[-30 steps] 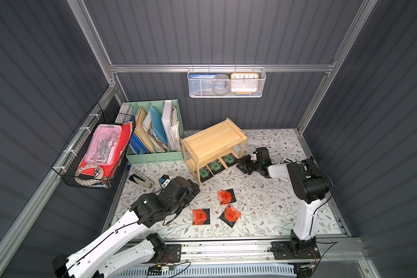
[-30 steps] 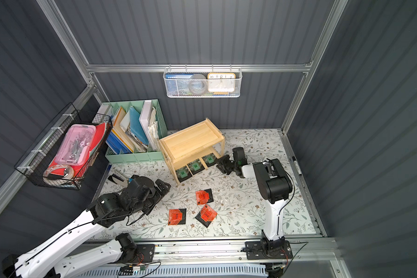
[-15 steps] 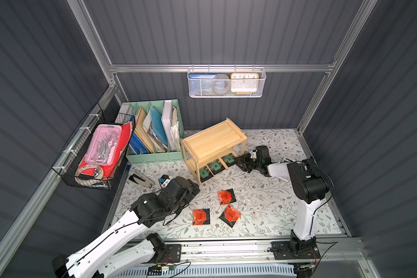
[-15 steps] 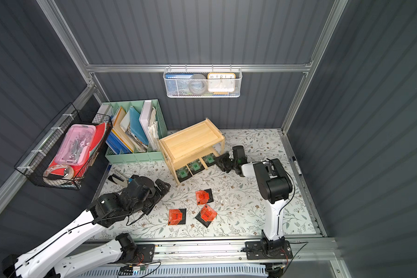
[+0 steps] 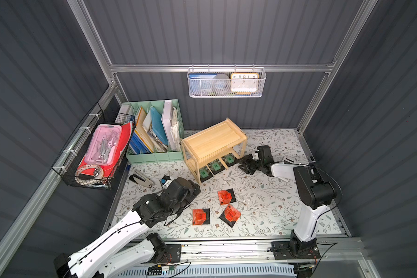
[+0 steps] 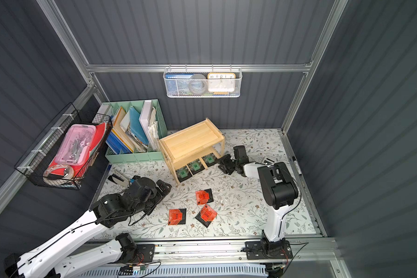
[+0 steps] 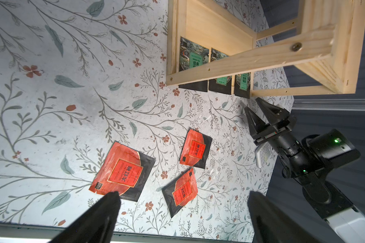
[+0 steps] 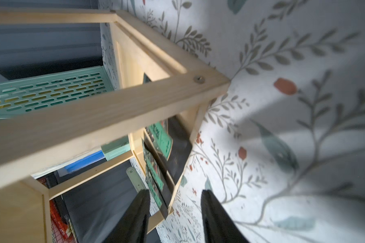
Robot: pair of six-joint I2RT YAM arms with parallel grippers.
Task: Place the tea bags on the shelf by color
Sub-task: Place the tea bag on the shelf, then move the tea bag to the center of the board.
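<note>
My right gripper [image 7: 252, 105], spread and empty, could snag the overhanging green tea bags [image 5: 214, 165] off the shelf [image 5: 212, 138].

Room above the shelf, little room inside it
The top board of the shelf [image 5: 213, 139] is bare and open from above. Three green tea bags [image 5: 214, 166] fill the front of the lower board, between slim posts. The file organizer [image 5: 154, 156] closes one side, and the right gripper [image 5: 244, 167] stands near the other. Three orange tea bags [image 5: 224, 196] lie scattered on the mat [image 5: 263, 204] in front
</note>
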